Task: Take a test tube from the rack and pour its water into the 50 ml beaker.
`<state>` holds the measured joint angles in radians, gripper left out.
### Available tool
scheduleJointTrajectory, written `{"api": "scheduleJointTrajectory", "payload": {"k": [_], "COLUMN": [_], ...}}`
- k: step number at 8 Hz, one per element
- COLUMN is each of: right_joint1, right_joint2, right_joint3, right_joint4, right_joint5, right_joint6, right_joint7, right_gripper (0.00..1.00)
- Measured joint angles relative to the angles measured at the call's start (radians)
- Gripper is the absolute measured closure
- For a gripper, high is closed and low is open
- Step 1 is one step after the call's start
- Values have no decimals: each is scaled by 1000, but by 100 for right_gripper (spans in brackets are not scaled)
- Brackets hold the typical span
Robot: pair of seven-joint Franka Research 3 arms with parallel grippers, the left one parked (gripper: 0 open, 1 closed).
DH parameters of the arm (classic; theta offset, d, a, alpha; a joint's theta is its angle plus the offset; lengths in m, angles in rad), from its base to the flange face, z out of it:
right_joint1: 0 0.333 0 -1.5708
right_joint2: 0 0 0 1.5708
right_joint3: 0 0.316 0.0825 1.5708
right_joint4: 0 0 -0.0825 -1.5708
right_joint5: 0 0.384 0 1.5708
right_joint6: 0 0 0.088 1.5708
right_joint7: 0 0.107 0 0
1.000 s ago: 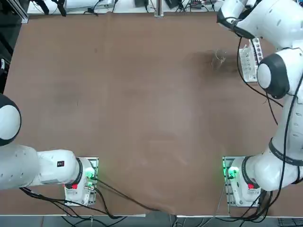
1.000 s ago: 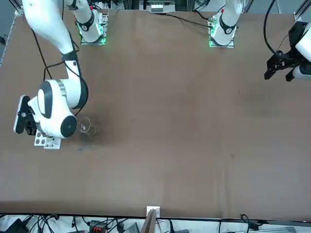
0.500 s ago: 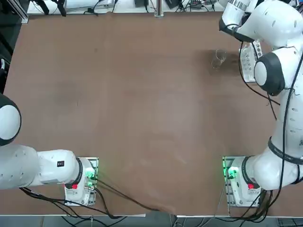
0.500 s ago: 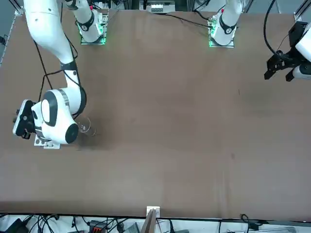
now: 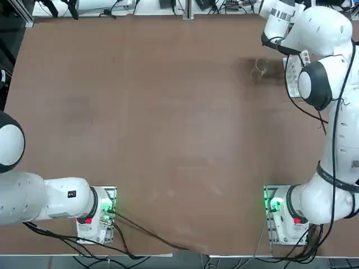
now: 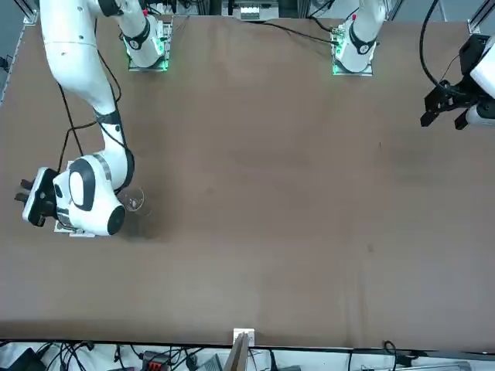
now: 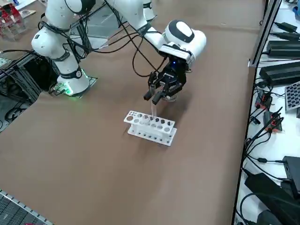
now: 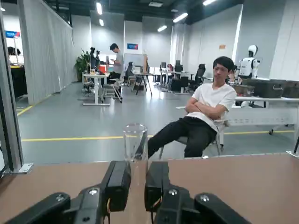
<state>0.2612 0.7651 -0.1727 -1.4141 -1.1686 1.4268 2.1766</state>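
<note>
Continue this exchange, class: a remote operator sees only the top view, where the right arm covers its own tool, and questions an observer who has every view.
Operator: Is the right tool holding anything?
Observer: Yes. The wrist view shows the right tool shut on the test tube, whose open rim stands above the fingers.
Operator: How is the tube oriented, and where?
Observer: The right side view shows it upright over the rack, with its lower end at the top plate. I cannot tell whether it has cleared the hole.
</note>
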Motion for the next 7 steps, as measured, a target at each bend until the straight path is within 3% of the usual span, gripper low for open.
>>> {"api": "scheduleJointTrajectory", "payload": {"k": [7], "right_joint1": [3], "right_joint2": [36], "right_joint3": [2], "right_joint4": [0], "right_joint5": [-9], "right_joint6": [14], "right_joint7": [70], "right_gripper": [77]}}
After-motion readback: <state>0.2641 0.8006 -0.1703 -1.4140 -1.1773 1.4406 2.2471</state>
